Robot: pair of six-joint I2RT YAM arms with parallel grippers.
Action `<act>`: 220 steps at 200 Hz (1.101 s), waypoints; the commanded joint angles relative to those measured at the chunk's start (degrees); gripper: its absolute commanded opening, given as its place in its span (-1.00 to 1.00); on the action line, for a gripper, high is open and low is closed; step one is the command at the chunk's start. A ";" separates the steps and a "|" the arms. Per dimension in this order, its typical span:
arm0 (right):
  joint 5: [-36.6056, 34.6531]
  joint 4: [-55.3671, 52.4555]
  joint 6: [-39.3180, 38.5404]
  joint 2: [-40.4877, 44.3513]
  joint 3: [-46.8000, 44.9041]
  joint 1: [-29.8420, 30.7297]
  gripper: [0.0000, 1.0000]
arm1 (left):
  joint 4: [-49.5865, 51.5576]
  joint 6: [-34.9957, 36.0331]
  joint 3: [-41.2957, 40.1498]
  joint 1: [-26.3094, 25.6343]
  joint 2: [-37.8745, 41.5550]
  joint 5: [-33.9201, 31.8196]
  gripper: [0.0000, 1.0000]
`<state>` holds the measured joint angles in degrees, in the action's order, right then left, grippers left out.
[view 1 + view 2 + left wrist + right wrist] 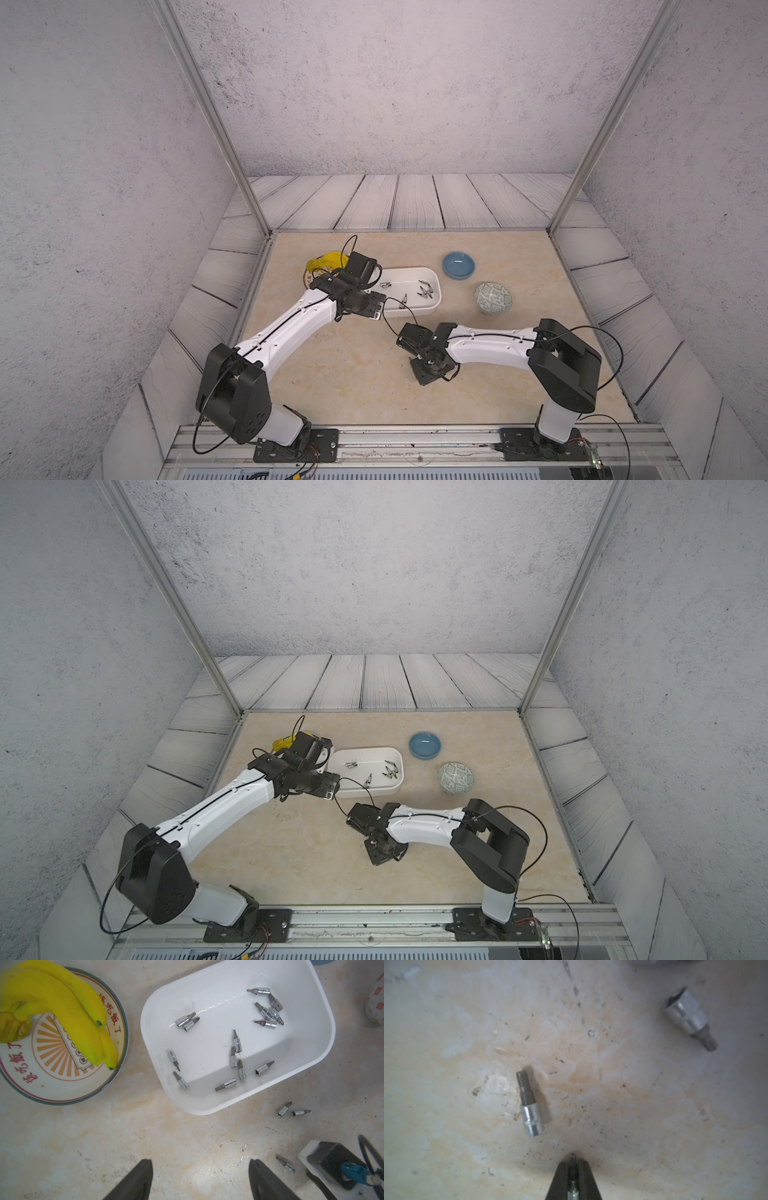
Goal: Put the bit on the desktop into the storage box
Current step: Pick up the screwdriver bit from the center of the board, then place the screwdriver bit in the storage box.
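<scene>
Bit (572,1172): chrome socket end, dark shank, clamped in the closed right pincer (573,1164), outside the storage box (199,1110), seemingly down at the worktop (612,1095). Only the right wrist view shows it; both top views hide it. Left pincer (200,1162) agape, empty, near the storage box.

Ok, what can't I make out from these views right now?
- Right pincer: hidden beneath the right arm in both top views; in the right wrist view the held bit runs off the frame edge.
- Left pincer: hidden beneath the left arm in both top views.
- Bits in the storage box: tip shapes too small in both top views.
- Banana plate: partly behind the left arm in both top views.
</scene>
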<state>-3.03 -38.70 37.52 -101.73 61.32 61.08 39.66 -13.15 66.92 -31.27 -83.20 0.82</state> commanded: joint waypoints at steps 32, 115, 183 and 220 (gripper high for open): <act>1.88 -5.25 -4.78 2.07 2.56 -4.76 -1.00 | 2.09 -3.96 -7.03 -1.22 4.04 3.75 0.57; 4.24 -19.13 -21.49 -2.81 35.18 -21.13 -1.00 | -3.74 -14.33 -22.47 -9.86 15.06 2.46 0.53; 8.68 -20.11 -23.23 -21.88 52.98 -23.77 -1.00 | -5.65 -19.26 -27.70 -14.00 17.07 1.38 0.52; 10.89 -18.84 -22.49 -28.56 53.65 -24.15 -1.00 | -4.72 -18.61 -26.99 -14.08 16.35 0.97 0.51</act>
<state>5.52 -56.12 15.35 -127.74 113.21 37.26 34.39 -31.42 39.40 -44.93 -66.67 2.85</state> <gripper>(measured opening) 0.061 0.760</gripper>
